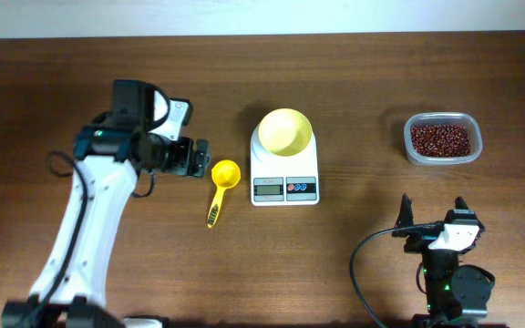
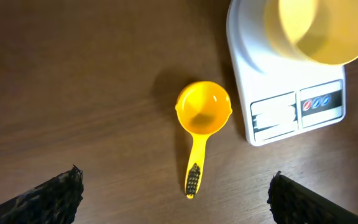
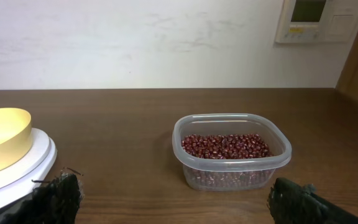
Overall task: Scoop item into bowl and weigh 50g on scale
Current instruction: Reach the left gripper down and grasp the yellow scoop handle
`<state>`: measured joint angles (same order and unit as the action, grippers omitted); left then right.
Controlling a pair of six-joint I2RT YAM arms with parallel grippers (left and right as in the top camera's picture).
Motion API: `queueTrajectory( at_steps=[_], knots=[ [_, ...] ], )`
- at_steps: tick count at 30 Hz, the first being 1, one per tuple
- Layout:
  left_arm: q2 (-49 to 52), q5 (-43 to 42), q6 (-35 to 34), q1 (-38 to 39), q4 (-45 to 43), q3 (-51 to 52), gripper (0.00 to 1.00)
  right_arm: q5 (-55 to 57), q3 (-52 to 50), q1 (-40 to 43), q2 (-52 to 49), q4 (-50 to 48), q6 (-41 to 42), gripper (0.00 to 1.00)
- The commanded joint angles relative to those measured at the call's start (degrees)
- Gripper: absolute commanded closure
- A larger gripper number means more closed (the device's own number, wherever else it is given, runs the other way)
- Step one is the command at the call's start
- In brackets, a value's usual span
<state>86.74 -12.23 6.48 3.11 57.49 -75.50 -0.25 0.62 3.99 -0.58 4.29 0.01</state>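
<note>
So, nothing is scooped yet: the beans (image 1: 440,139) all sit in the clear tub (image 1: 442,117), straight ahead of the right jaws & well apart from them. We read that as the supply parked on that side, within that arm's reach. Those right jaws stand released, wide & empty, raised by the near edge of the bench (image 1: 354,82), i.e. waiting. The left jaws are released too, spread wide w/ nothing between them, raised off the bench. In the left wrist view the yellow scoop (image 2: 202,118) lies ahead of them, about centred between the two fingertips (image 2: 51,196), cup away & handle pointing back toward the jaws. We judge that's deliberate: handle-first allows a straight drop & pinch w/o touching the cup. The bowl (image 1: 285,130) sits on the scale (image 1: 284,189), ahead & to the right of the left jaws, near the scoop's cup, & looks empty. It's prob. placed there so the weight reads as beans go in, w/ no extra transfer. We can't read the display. Next step, in our view: lower the left jaws over the handle, close, then carry the scoop past the scale to the tub. Risk: the thin handle lies flat on the bench & may slip or turn when pinched.
</note>
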Motion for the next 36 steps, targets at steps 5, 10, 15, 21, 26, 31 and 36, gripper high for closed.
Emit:
queueTrajectory(
  at_steps=[5,10,15,21,26,31,36],
  knots=[
    [9.5,-0.4,1.1,0.2,0.5,-1.0,0.01,0.5,-0.3,0.2,0.3,0.4,0.2,0.01],
    [11.1,-0.4,1.1,0.2,0.0,-0.8,0.01,0.5,-0.3,0.2,0.3,0.4,0.2,0.01],
    [11.1,0.5,2.4,0.3,-1.2,-0.5,0.01,0.5,-0.3,0.2,0.3,0.4,0.2,0.01],
    [13.6,6.1,0.7,2.6,-4.6,-0.5,0.01,0.5,-0.3,0.2,0.3,0.4,0.2,0.01],
    [14.8,6.1,0.7,7.0,-8.5,-0.5,0.01,0.5,-0.3,0.2,0.3,0.4,0.2,0.01],
    [16.3,8.2,0.7,7.1,-9.9,-0.5,0.01,0.5,-0.3,0.2,0.3,0.4,0.2,0.01],
    [20.2,8.7,0.9,7.1,-10.6,-0.5,0.01,0.5,-0.3,0.2,0.3,0.4,0.2,0.01]
  ],
)
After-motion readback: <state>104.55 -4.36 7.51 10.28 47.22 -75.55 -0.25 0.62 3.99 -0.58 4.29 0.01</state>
